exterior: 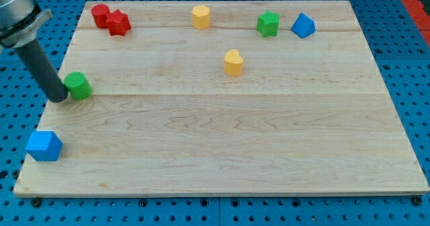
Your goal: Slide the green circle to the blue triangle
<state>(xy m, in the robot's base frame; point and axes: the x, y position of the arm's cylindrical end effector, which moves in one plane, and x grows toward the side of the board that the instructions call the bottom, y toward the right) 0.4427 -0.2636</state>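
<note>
The green circle (pixel 79 85) lies near the board's left edge. My tip (pixel 59 98) is right beside it on its left, touching or almost touching it. The rod slants up to the view's top left. The blue triangle (pixel 303 25) lies near the board's top edge at the right, far from the green circle. A blue cube (pixel 44 146) sits at the board's bottom left, below my tip.
Two red blocks (pixel 101 15) (pixel 119 23) touch each other at the top left. A yellow block (pixel 200 16) lies at the top middle, a yellow heart (pixel 233 62) below it. A green star (pixel 268 23) sits just left of the blue triangle.
</note>
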